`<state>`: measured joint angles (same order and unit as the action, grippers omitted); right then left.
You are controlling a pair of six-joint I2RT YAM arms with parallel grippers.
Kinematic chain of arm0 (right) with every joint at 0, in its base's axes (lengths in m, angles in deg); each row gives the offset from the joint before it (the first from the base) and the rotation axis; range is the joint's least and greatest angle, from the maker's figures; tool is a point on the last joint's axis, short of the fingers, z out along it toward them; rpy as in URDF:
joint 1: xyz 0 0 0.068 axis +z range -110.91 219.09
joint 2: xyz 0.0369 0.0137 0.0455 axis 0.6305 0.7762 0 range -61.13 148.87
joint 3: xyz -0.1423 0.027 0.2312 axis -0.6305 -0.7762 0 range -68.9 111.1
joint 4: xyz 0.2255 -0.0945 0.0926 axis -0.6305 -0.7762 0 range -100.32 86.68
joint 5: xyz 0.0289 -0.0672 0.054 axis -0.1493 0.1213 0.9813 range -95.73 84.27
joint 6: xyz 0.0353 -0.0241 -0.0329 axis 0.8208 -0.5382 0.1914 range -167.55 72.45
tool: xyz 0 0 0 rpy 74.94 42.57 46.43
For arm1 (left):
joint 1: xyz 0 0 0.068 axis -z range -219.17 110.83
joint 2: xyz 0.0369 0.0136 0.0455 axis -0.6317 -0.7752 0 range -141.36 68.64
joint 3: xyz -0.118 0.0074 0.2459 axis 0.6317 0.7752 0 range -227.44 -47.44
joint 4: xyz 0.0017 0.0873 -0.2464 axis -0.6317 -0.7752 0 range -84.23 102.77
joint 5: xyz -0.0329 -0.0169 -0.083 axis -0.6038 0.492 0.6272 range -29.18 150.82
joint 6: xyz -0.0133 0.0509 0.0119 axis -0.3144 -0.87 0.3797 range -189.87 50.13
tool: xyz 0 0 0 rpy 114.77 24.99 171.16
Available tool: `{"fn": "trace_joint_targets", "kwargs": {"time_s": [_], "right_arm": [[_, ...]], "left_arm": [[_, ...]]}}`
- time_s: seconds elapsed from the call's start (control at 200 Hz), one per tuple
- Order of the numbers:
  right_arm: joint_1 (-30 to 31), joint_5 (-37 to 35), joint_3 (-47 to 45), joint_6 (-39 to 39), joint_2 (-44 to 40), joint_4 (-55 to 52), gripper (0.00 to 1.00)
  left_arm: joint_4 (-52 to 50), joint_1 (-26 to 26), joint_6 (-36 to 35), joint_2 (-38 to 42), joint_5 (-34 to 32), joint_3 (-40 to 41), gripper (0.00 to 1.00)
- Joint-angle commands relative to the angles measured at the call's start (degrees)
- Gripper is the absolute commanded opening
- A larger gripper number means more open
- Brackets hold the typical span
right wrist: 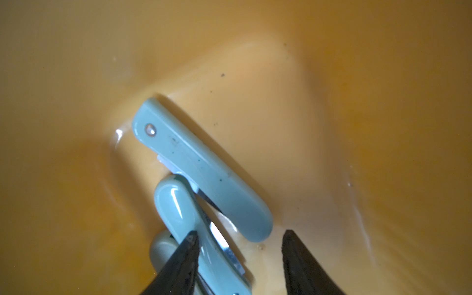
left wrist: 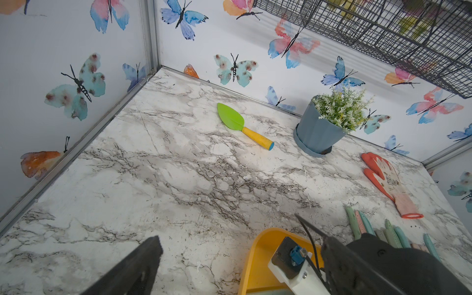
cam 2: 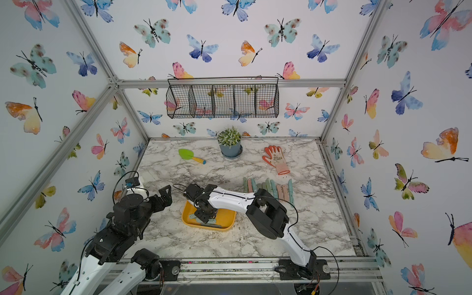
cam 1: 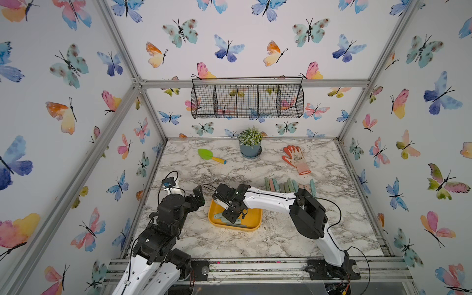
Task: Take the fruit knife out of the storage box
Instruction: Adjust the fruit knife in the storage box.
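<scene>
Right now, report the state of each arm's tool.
Left tool: open, holding nothing.
Right tool: open, low over pale-blue folding fruit knives in the shallow yellow-orange plastic tray, gripping nothing.

A left arm (cam 1: 163,229) and a right arm (cam 1: 306,214) were seen, each built of smooth white plastic link shells joined by bulky matte black joint housings. Small dark holes were dotted along the white shells. Thin black cables (cam 1: 340,213) were looped loosely from link to link. A small blue connector (left wrist: 296,255) was set in a dark camera plate on a white bracket. The right gripper (right wrist: 240,233) was finished with black, tapered, pointed fingers (right wrist: 184,260).
</scene>
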<state>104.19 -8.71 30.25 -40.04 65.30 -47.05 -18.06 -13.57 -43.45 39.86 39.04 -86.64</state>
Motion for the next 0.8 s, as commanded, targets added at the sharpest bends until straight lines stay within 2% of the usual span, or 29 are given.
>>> {"fn": "trace_joint_targets", "kwargs": {"time_s": [0.0, 0.175, 0.35, 0.501, 0.646, 0.791], "right_arm": [[-0.40, -4.28, -1.65, 0.48, 2.00, -2.78, 0.44], [-1.01, -7.69, -3.00, 2.69, 0.36, -2.12, 0.35], [-2.07, -11.26, -4.53, 4.83, -1.75, -1.45, 0.35], [-2.78, -11.46, -5.55, 4.95, -2.97, -0.38, 0.35], [-2.74, -5.07, -8.91, 0.19, -6.62, 5.95, 0.44], [-2.77, -3.17, -9.51, -2.99, -8.08, 7.03, 0.52]], "left_arm": [[-0.11, -0.13, -0.11, 0.56, -0.37, -0.62, 0.98], [-0.11, -0.12, -0.12, 0.56, -0.34, -0.62, 0.98], [-0.04, -0.17, -0.11, 0.57, -0.28, -0.66, 0.99], [0.00, -0.16, -0.10, 0.47, -0.28, -0.63, 0.98], [-0.02, -0.16, -0.12, 0.39, -0.33, -0.64, 0.98], [-0.02, -0.18, -0.08, 0.30, -0.36, -0.63, 0.98]]}}
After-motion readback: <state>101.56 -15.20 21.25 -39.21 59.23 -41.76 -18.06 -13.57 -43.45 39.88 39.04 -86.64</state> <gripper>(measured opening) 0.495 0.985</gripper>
